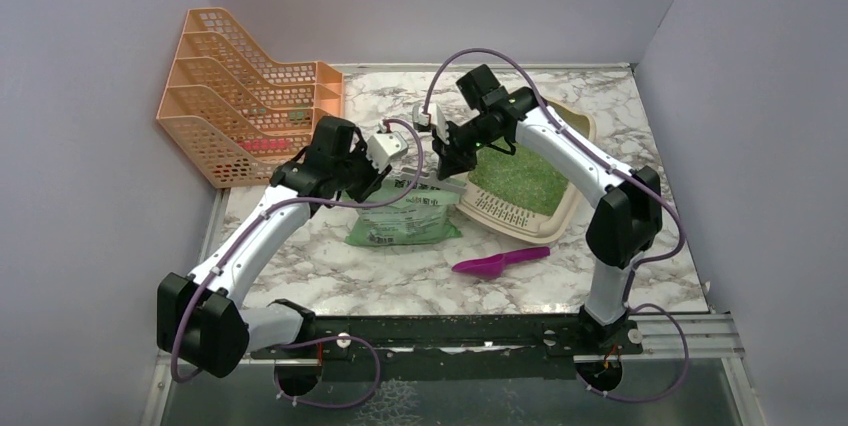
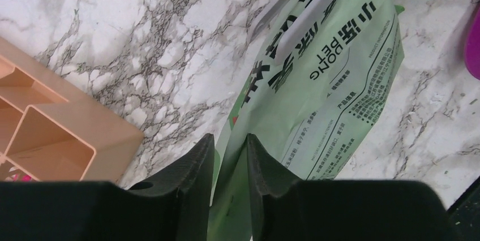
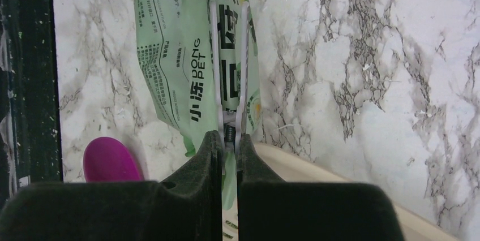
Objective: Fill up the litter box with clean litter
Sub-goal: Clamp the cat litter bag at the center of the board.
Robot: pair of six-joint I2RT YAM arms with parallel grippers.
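My right gripper [image 3: 228,137] pinches the clip on the bag, left gripper [image 2: 229,140] narrow astride its edge, grip unclear; next I work the clip off the bag.

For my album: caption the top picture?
Right gripper pinches the clip on the litter bag, left gripper straddles it, beside the litter box.

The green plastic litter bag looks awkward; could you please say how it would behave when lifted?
The soft green plastic litter bag will probably flop and sag: it is held up by its top, creased, above the marble-patterned table. Its smooth film may slip in the white plastic clip, which the right hand pinches. It looks fairly flat, so perhaps light.
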